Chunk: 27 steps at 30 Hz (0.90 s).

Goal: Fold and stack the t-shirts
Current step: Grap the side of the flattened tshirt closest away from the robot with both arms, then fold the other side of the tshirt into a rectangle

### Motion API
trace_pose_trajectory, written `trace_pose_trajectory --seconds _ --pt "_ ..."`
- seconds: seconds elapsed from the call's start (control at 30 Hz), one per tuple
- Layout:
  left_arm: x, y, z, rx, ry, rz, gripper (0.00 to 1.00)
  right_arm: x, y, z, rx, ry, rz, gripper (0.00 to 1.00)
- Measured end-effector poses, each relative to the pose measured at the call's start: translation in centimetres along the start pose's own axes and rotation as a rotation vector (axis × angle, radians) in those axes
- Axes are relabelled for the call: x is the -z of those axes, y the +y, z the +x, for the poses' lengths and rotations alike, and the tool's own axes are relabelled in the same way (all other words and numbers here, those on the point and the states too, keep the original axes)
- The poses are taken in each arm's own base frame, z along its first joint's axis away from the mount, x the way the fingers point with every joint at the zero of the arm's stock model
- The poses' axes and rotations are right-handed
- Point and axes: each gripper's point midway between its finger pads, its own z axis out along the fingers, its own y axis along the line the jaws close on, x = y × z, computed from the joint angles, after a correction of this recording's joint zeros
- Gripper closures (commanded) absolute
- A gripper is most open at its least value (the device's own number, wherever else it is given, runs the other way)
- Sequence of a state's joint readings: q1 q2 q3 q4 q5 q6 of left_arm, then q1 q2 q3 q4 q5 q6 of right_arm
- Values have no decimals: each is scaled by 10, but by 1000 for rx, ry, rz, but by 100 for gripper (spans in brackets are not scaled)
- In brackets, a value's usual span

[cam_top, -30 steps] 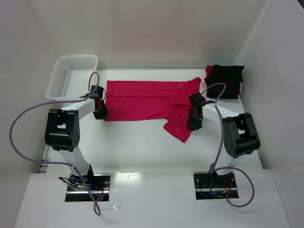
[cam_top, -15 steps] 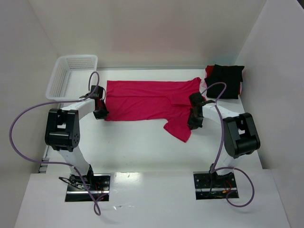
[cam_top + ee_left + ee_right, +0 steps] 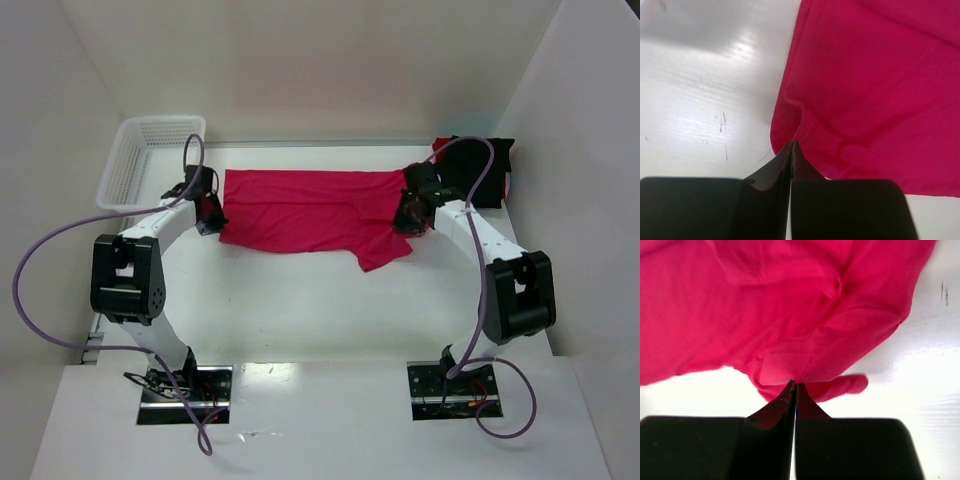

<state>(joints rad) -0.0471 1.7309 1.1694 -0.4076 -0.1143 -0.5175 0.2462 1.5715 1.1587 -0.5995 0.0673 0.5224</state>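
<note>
A red t-shirt (image 3: 305, 208) lies spread across the far middle of the table. My left gripper (image 3: 208, 214) is shut on its near left corner; the left wrist view shows the jaws (image 3: 792, 143) pinching the red hem (image 3: 785, 120). My right gripper (image 3: 408, 215) is shut on the shirt's right side, lifted above the table; the right wrist view shows the jaws (image 3: 793, 384) pinching bunched red cloth (image 3: 805, 365). A sleeve flap (image 3: 378, 252) hangs down toward the near side.
A white mesh basket (image 3: 150, 160) stands at the far left corner. A pile of black and red shirts (image 3: 478, 170) sits at the far right, just behind my right arm. White walls close in the left, back and right.
Both grippers have moved away from me toward the back with the shirt's near edge. The right one went furthest, pulling the hanging sleeve up and back.
</note>
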Motion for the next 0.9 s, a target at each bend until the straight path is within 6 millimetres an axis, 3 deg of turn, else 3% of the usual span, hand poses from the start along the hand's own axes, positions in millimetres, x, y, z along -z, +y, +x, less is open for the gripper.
trace_pose_trajectory --seconds 0.27,0.47,0.6,0.9 --pt "16 -19 -40 -18 -81 55 100 10 3 -40 -22 -77 -22 100" --pt "23 -36 -77 -30 -152 89 100 4 9 -76 -22 -127 -30 100" --pt "11 -45 -94 -30 -164 94 100 -12 12 -87 -15 -123 -24 100" --pt "-27 -53 -104 -32 -135 78 100 -47 17 -123 -17 -134 -16 100"
